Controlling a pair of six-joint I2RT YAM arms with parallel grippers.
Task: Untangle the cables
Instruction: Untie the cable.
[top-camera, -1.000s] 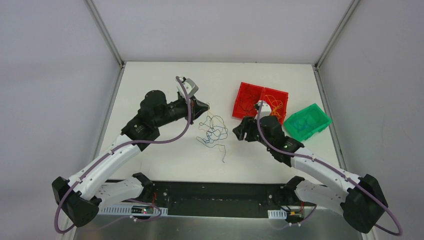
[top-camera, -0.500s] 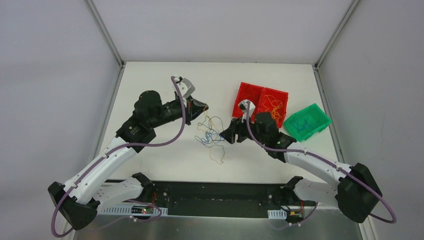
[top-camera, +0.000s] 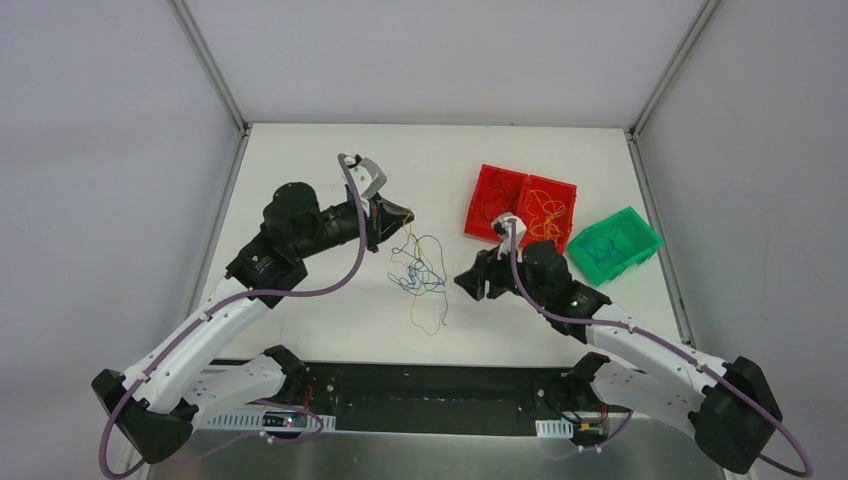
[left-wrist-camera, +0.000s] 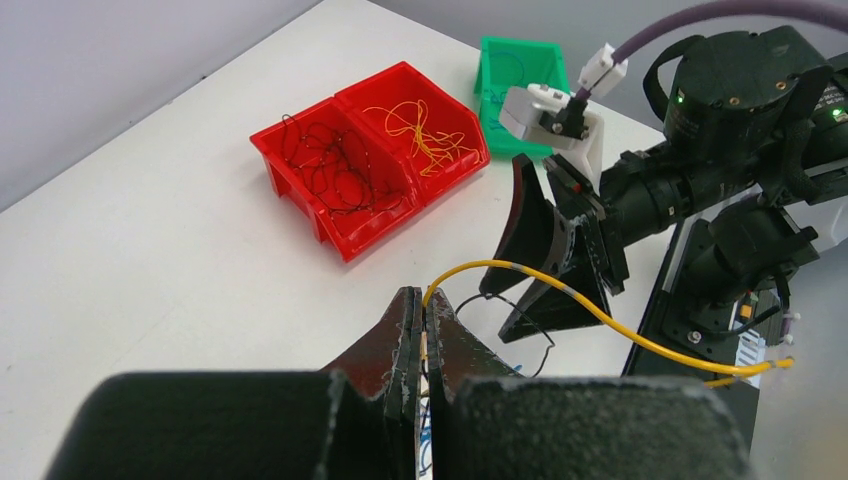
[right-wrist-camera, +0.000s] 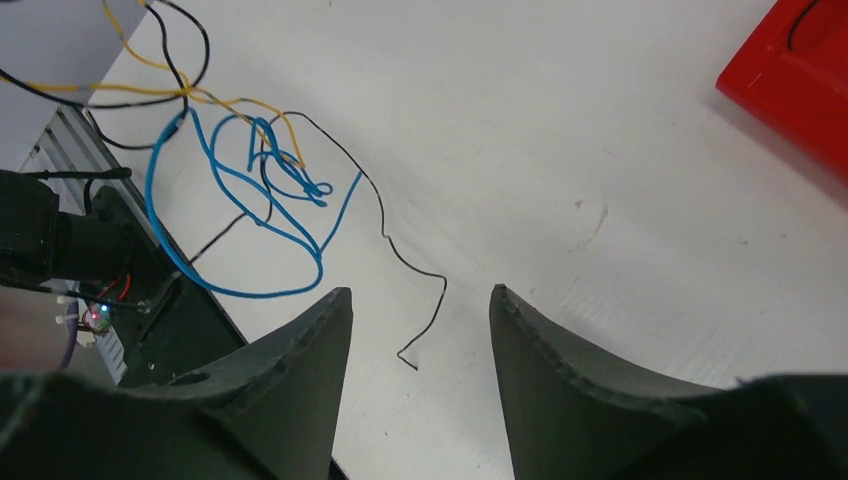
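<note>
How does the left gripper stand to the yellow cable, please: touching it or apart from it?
Touching. The left wrist view shows the left gripper shut on the yellow cable, which emerges from between its fingertips and arcs away.

In the right wrist view the red bin (right-wrist-camera: 800, 75) is cut off by the upper right corner and the cables (right-wrist-camera: 300, 186) by the upper left edge, while the yellow strand (left-wrist-camera: 490, 264) is visible below where it is pinched in the left gripper (left-wrist-camera: 421, 300).

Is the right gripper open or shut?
Open. The right gripper has its jaws wide apart in its wrist view, the black cable end lying loose between them.
</note>
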